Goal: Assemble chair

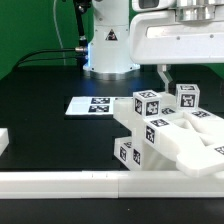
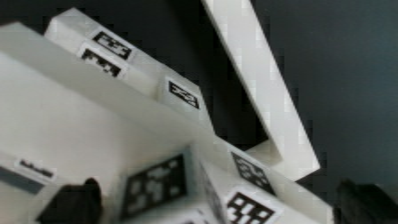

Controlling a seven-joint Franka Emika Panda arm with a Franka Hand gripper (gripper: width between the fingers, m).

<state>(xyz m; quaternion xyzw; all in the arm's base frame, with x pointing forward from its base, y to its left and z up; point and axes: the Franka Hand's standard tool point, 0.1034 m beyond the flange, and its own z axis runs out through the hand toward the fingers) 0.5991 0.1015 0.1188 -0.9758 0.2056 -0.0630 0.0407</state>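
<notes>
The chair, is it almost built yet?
I can't say for sure. The white plastic tagged chair pieces already sit close together against the long white border rail, though I cannot tell which are truly joined. Nothing is in hand: the two-finger gripper hangs open above them. So how much is left I cannot tell. The flat white marker board lies apart.

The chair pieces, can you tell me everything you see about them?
The chair pieces are white, plastic-looking blocks and flat slabs, each wearing black-and-white square tags. They sit close together on the black table, at the exterior view's right, just behind the long white rail, though I cannot tell which are truly joined. Some blocks stand upright on top. The tool hangs open just above them, holding nothing.
</notes>
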